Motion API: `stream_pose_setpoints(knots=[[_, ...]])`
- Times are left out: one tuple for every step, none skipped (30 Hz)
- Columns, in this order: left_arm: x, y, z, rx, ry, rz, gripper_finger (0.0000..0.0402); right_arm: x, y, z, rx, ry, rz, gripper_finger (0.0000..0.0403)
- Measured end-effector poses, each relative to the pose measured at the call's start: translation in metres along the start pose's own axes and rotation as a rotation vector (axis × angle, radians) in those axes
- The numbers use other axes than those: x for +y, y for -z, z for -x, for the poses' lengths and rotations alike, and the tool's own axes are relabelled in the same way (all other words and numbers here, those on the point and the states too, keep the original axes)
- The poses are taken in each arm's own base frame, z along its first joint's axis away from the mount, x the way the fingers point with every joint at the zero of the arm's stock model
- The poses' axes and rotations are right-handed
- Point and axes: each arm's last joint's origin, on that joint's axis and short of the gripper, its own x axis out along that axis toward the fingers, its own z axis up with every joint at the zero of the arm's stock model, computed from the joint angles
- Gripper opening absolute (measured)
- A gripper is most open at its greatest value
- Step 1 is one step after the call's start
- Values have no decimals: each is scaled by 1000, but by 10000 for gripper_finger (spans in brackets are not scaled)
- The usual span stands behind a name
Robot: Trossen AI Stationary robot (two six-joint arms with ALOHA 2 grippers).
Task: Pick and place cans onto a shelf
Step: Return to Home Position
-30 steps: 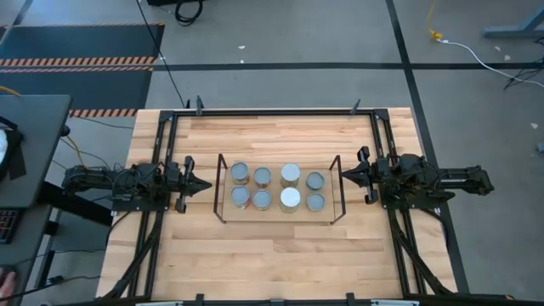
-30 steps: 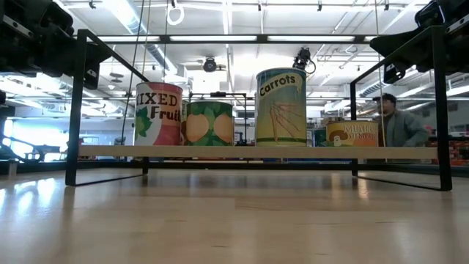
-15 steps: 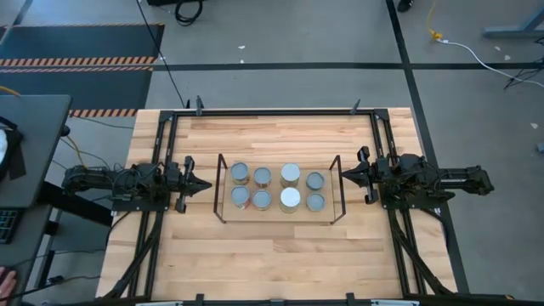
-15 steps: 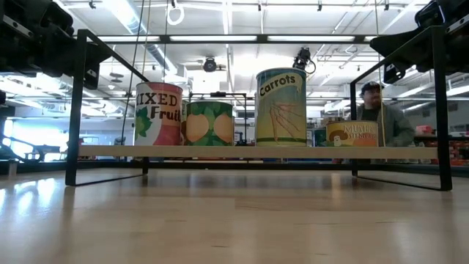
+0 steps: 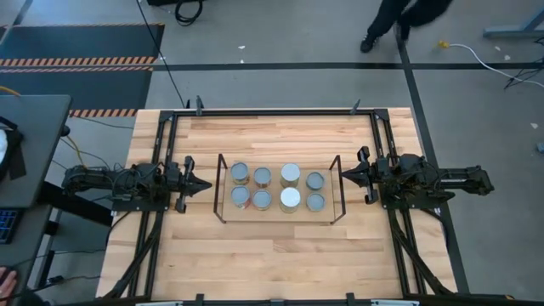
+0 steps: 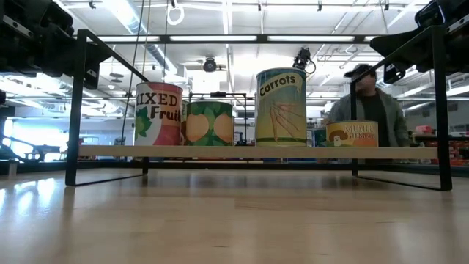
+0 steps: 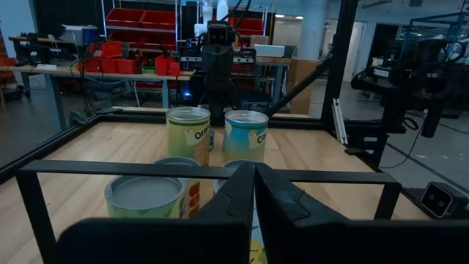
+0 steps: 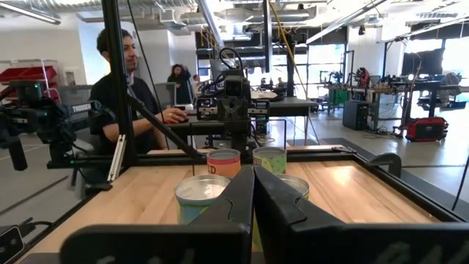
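Cans (image 5: 274, 188), eight in two rows, stand on the shelf (image 5: 222, 189) at the middle of the table (image 5: 272, 259). Just left of it the left gripper (image 5: 206, 184) hangs with fingers pressed together; just right, the right gripper (image 5: 343, 174) is likewise clenched on nothing.

The table (image 5: 272, 255) is lit brightly and evenly from overhead in the high view, and only faint shadows are cast on its wood. In the low view the cans (image 6: 281, 106) are backlit by ceiling light strips (image 6: 227, 39), whose glare is mirrored in the tabletop. The left wrist view is rendered dimmer than the right.
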Motion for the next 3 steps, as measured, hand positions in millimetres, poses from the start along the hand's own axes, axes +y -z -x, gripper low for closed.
stream_pose_setpoints(knots=[[0,0,0,0,0,0,20,0,0,0,0,0,0,16],[0,0,0,0,0,1,21,0,0,0,0,0,0,16],[0,0,0,0,0,0,22,0,0,0,0,0,0,16]])
